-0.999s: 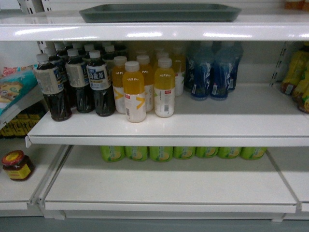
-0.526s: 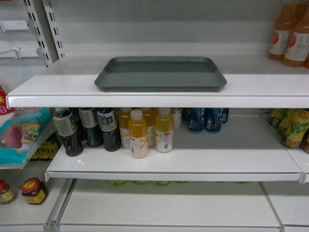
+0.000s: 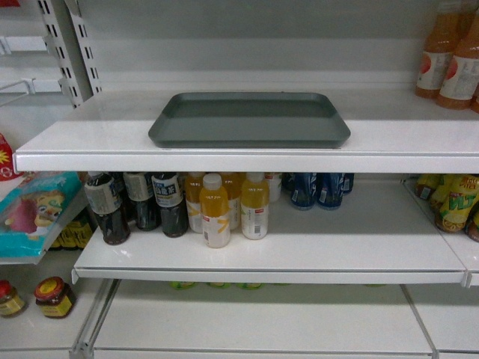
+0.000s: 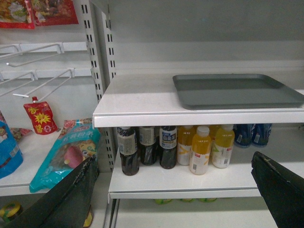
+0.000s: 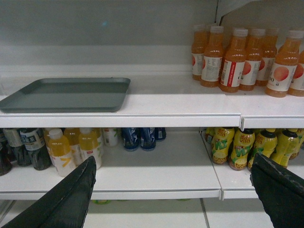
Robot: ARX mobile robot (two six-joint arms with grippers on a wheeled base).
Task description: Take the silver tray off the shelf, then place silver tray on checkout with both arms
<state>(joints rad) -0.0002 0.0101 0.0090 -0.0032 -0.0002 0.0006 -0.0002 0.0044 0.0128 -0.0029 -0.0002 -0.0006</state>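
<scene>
Left gripper (image 4: 175,190) and right gripper (image 5: 173,190): I see both spread wide, empty. Silver tray (image 3: 249,118): flat on shelf (image 3: 97,138), long axis left-right; gripper bodies cropped.

The silver tray (image 3: 249,120) is a matte grey-silver rectangle with rounded corners and a low raised rim. It lies flat and upright on the shelf (image 3: 90,142), a white board with a thick front lip and a pale back panel. The tray's long front edge runs along the shelf's lip, just behind it, and its back edge stays clear of the panel.
</scene>
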